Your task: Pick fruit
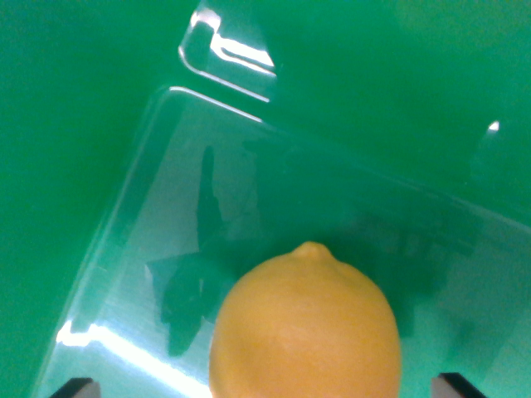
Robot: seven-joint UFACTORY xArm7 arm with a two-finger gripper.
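Lemon (305,325) lies in a clear plastic tray (99,124), long axis 6-to-12, nipple end at 12. Gripper (267,388) tips at frame corners, wide apart w/ lemon between; contact can't be told.

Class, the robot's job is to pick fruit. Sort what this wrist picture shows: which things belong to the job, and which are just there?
Belong to the job:
lemon
gripper, only its two dark fingertips showing at the bottom corners

Just there:
clear plastic tray under the lemon
green surface around it
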